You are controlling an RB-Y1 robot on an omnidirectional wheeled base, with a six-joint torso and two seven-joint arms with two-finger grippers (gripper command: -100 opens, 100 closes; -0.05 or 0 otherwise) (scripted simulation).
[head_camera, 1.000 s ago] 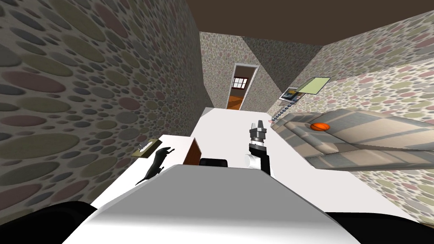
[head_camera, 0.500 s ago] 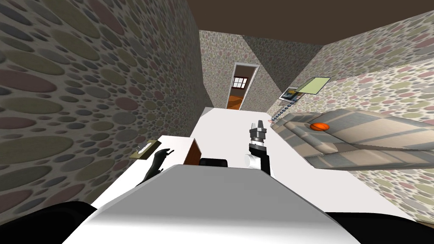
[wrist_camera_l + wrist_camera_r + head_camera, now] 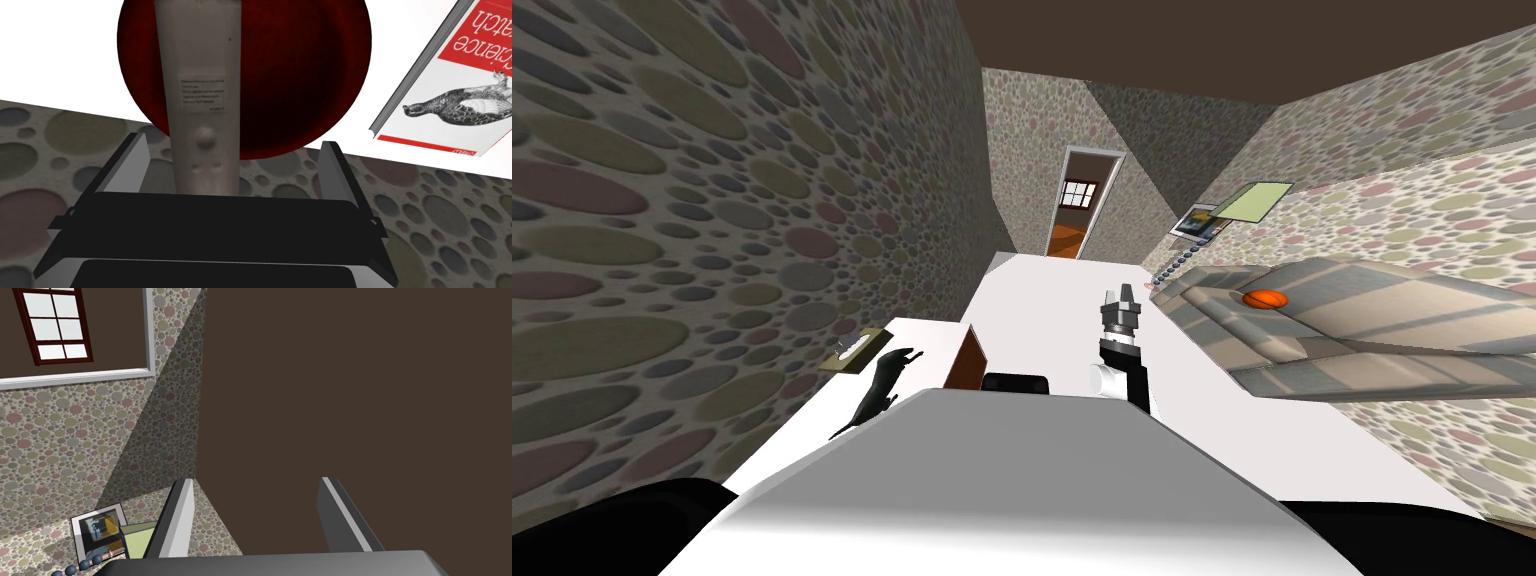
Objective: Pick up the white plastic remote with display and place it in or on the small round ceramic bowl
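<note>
A light grey remote (image 3: pixel 202 90) lies back side up, with a small label, across a dark red round bowl (image 3: pixel 310 75). The bowl stands on a white table (image 3: pixel 60 50) close to its edge. The remote's near end overhangs the bowl's rim and reaches in between the fingers of my left gripper (image 3: pixel 233 142). That gripper is open, and both fingers stand clear of the remote's sides. My right gripper (image 3: pixel 1120 296) is held up in front of my chest, open, with nothing between its fingers (image 3: pixel 175 523).
A red and white book (image 3: pixel 450 100) lies on the table beside the bowl. Spotted wallpaper shows past the table's edge. A thin black forked shape (image 3: pixel 882 385) lies over the table's left part. A striped sofa (image 3: pixel 1362 330) with an orange ball (image 3: pixel 1266 298) stands right.
The black forked shape at the table's left spread its tips half a second ago and has drawn them in again. My right arm has not moved.
</note>
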